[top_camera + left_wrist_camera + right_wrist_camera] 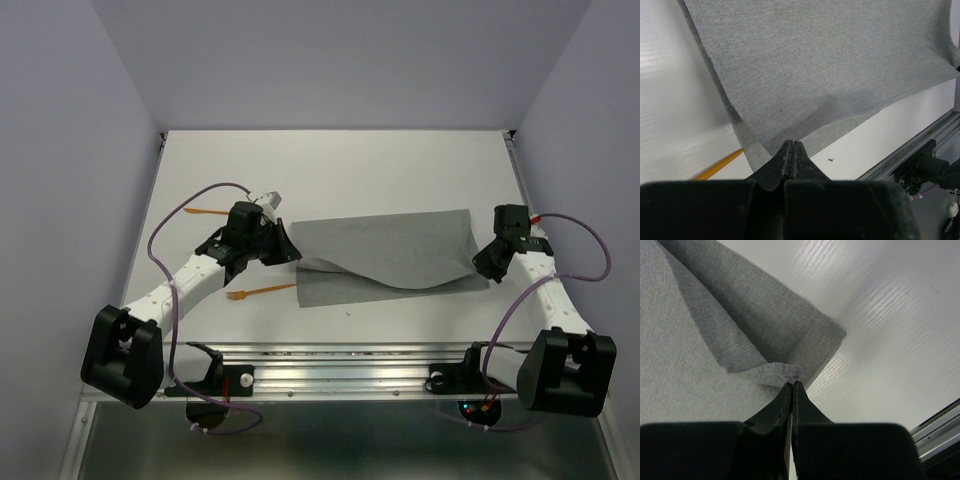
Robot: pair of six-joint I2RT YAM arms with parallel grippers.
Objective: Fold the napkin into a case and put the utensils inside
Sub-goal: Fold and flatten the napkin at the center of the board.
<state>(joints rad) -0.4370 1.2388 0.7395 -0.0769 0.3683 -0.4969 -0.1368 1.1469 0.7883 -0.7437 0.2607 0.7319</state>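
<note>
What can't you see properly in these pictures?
Top view: the far orange utensil is too small to tell its kind.
Left wrist view: the fork has its tines hidden behind the jaws' black housing.
Left wrist view: a dark speck is too small to name.

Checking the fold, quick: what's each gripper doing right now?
Left gripper: shut on the napkin edge.
Right gripper: shut on the napkin corner.
</note>
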